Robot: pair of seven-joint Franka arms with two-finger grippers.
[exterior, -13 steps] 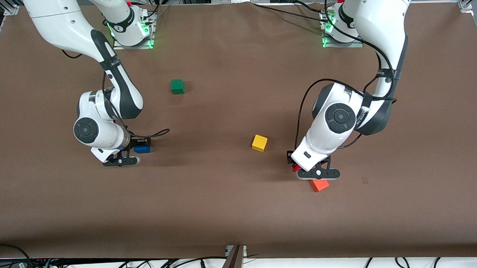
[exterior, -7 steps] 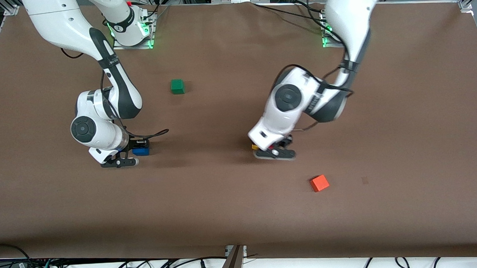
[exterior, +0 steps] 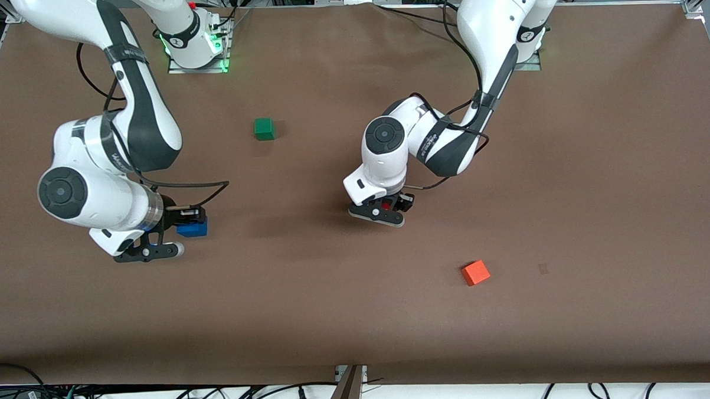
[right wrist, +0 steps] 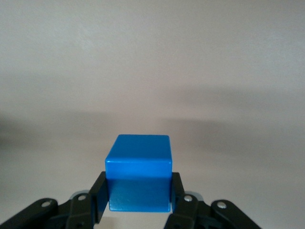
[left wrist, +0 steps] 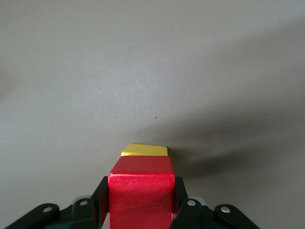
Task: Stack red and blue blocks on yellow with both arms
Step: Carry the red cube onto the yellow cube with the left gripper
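Observation:
My left gripper (exterior: 385, 210) is shut on the deep red block (exterior: 386, 206) in the middle of the table. In the left wrist view the red block (left wrist: 140, 193) sits between the black fingers, with a strip of the yellow cube (left wrist: 144, 150) showing right under it. Whether they touch I cannot tell. The yellow cube is hidden in the front view. My right gripper (exterior: 182, 230) is shut on the blue block (exterior: 192, 229) and holds it above the table toward the right arm's end. The blue block (right wrist: 138, 174) fills the gripper (right wrist: 138, 193) in the right wrist view.
A green cube (exterior: 263, 128) lies farther from the front camera, between the two grippers. An orange cube (exterior: 475, 272) lies nearer to the front camera, toward the left arm's end. The brown table (exterior: 359, 317) has open room along its near edge.
My left gripper carried the red block from beside the orange cube to over the yellow cube. My right gripper rose with the blue block and shifted toward the right arm's end.

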